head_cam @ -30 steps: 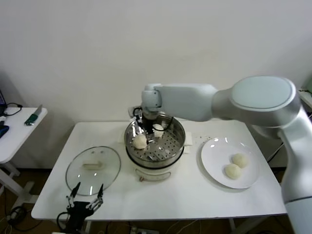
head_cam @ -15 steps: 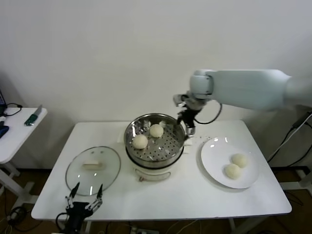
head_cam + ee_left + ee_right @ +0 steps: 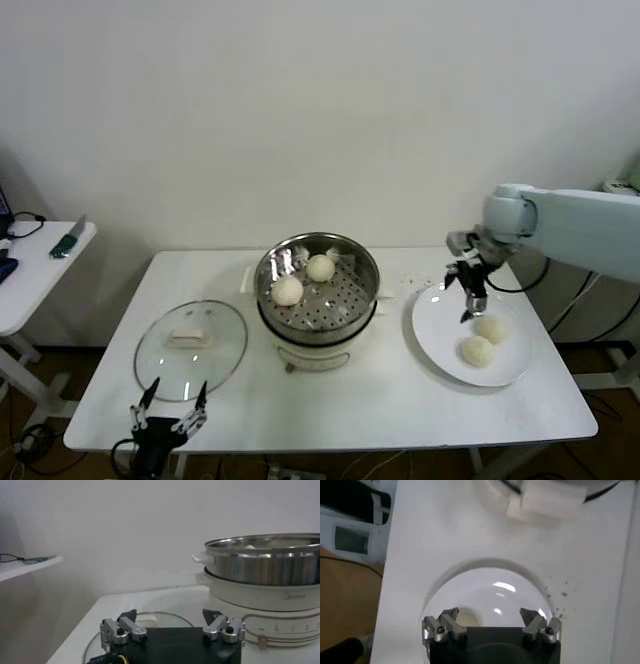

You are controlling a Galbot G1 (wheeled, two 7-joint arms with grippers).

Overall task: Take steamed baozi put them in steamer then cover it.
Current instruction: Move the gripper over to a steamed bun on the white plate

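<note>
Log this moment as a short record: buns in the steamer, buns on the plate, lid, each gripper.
In steamer: two round cream-white buns in the shiny steel steamer basket
On plate: two buns on the flat white plate
Lid: clear glass lid flat on the table, left of the steamer
Right gripper: open, empty, over the plate
Left gripper: open, empty, at the table's near edge by the lid

A plain white wall [image 3: 300, 110] backs the white worktop [image 3: 400, 400], with a small white side table [image 3: 30, 270] at its left over brown floor [image 3: 30, 370].
</note>
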